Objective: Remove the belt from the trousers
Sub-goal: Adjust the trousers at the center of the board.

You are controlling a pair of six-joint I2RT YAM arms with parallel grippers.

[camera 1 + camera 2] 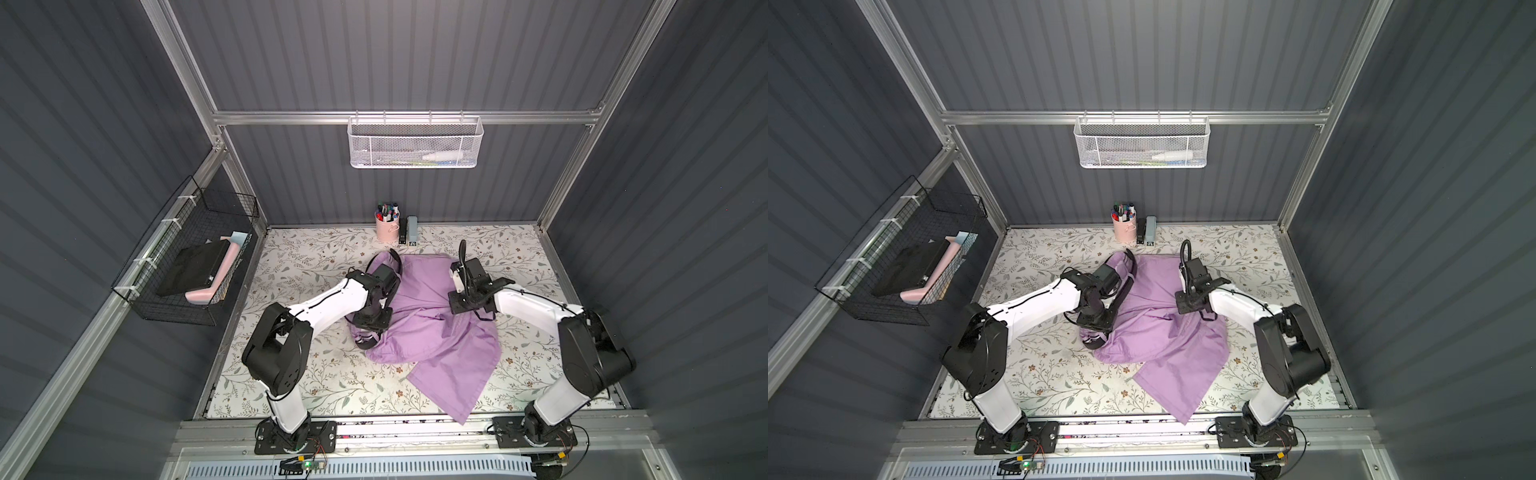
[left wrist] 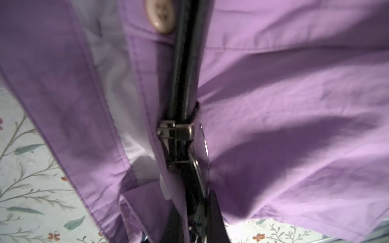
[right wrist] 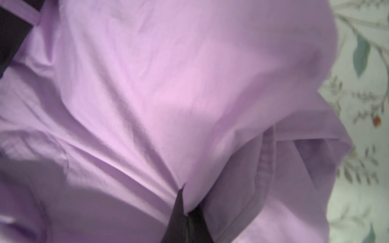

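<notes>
In both top views the trousers lie crumpled at the middle of the frame on the flowered surface, with one leg running down to its lower edge. The belt shows as a black arc at the upper left corner of the cloth. It runs down the cloth's left side under the left arm, which reaches in from the lower left. The right arm reaches in from the lower right, its wrist over the upper right part of the cloth. Both arms' tips are hidden under their wrists here. A pink cup of pens stands at the upper edge of the surface, apart from the cloth.

In the left wrist view the belt runs from the top of the frame down the middle, over the lilac trousers. The pale inner waistband shows to its left. A round button sits just beside the strap at the top. The metal buckle lies at centre. Just below it, at the bottom of the frame, the left pincer is closed tight on the belt.

In the right wrist view the trousers fill most of the frame. The right pincer, at bottom centre, is closed and pinches a fold of the cloth, with creases fanning out from its tips. A blurred dark strip of belt shows at the upper left edge.
</notes>
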